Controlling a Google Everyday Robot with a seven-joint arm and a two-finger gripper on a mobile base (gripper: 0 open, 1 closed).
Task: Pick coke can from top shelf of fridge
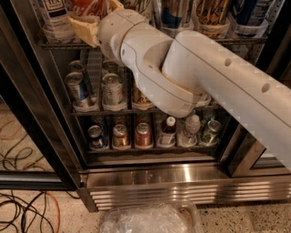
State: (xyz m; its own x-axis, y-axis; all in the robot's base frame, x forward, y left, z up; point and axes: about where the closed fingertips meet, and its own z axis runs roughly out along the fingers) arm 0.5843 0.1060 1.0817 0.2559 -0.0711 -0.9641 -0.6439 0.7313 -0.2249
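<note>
The coke can (86,8), red with white script, is at the top edge of the view over the top shelf (59,45) of the fridge (182,175). My gripper (97,14) reaches into the fridge from the right. Its tan fingers (84,29) sit on both sides of the can and are closed on it. The can's top is cut off by the frame. My big white arm (204,77) crosses the view and hides much of the middle shelf.
A white-labelled bottle (54,16) stands just left of the can; more cans stand to the right on the same rack. Lower racks hold cans and bottles (143,134). The black door frame (36,113) is at left, cables (22,209) and a plastic bag (150,218) are on the floor.
</note>
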